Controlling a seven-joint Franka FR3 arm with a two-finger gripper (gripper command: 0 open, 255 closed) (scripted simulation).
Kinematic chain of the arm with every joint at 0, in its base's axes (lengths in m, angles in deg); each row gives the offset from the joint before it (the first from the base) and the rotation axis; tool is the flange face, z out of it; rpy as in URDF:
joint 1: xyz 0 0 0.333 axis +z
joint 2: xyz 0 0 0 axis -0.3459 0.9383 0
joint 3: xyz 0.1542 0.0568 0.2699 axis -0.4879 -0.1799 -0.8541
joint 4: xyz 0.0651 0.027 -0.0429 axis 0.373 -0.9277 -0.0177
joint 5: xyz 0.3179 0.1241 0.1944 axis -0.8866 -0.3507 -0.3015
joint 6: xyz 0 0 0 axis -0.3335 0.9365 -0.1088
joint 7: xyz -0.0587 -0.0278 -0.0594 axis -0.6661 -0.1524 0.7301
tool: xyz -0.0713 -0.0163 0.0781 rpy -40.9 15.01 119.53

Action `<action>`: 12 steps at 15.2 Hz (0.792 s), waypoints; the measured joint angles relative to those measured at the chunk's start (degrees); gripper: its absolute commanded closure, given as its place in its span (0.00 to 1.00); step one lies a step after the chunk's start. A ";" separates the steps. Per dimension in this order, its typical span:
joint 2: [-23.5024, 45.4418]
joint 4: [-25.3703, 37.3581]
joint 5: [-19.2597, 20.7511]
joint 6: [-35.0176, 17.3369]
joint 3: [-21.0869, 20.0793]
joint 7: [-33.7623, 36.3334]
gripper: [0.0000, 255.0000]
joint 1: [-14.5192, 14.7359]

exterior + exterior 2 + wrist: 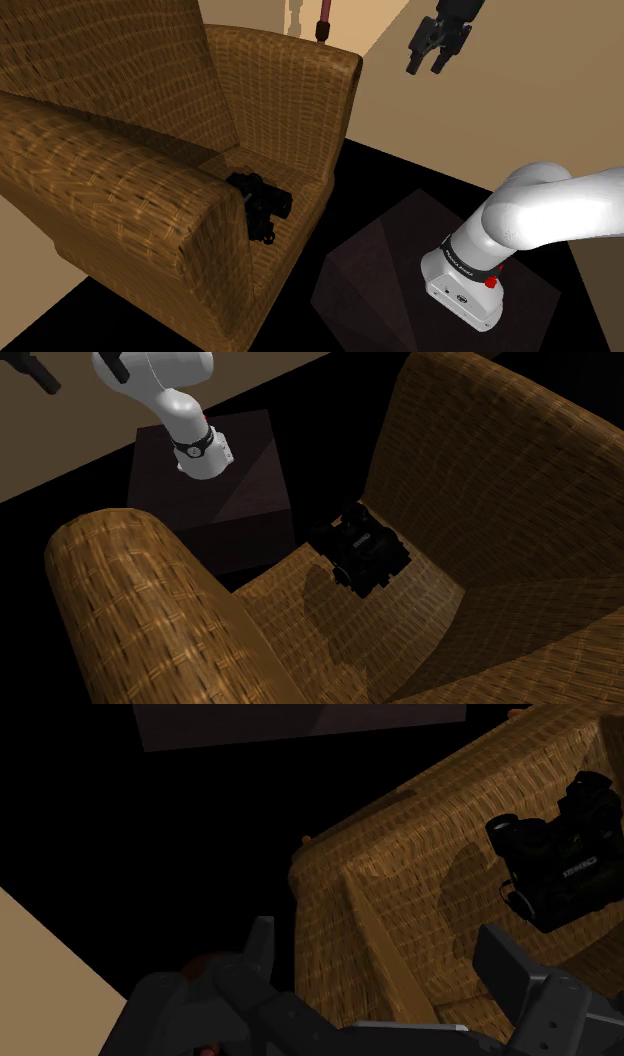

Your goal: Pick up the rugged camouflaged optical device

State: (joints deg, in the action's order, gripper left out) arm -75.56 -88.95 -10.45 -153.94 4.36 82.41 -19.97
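A pair of dark, almost black binoculars [259,203] lies on the seat of a brown wicker armchair [130,190], close to the seat's front edge. The second exterior view has the binoculars [362,547] off the middle of the seat, close to the armrest on the right. My black gripper [432,47] hangs high in the air, well above and off to the shoulder view's right of the chair, open with nothing between its fingers. In the wrist view the fingers [258,947] stand wide apart, and the binoculars [560,859] sit far beyond them on the seat.
The arm's dark box stand [420,270] is on the floor just off the armchair's front corner. The chair's tall back [500,462] and thick armrests [150,602] wall in the seat. A tan wall [540,90] rises behind, with a red-tipped pole [322,22] beyond the chair.
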 measured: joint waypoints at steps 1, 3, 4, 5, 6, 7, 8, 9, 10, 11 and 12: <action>0.00 0.00 0.00 0.00 0.00 0.00 0.00 0.00; 0.87 -0.79 -0.60 -1.43 -0.97 0.58 0.00 0.54; 1.32 -1.63 -1.10 -2.54 -1.80 1.12 0.00 0.96; 1.67 -2.58 -1.60 -3.67 -2.62 1.64 0.00 1.40; 2.13 -3.14 -2.25 -4.55 -3.72 2.46 0.00 1.95; 2.87 -3.86 -2.77 -5.82 -4.59 2.97 0.00 2.42; 3.64 -4.47 -3.17 -7.03 -5.29 3.29 0.00 2.82; 4.49 -5.03 -3.64 -8.26 -6.12 3.77 0.00 3.28; 5.59 -5.25 -4.18 -9.44 -7.12 4.43 0.00 3.80; 6.22 -6.02 -4.73 -10.69 -8.08 5.04 0.00 4.33; 6.75 -6.78 -5.24 -11.85 -8.97 5.57 0.00 4.85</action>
State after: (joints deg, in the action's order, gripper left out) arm -68.80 -95.73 -15.69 -165.79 -4.61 87.98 -15.12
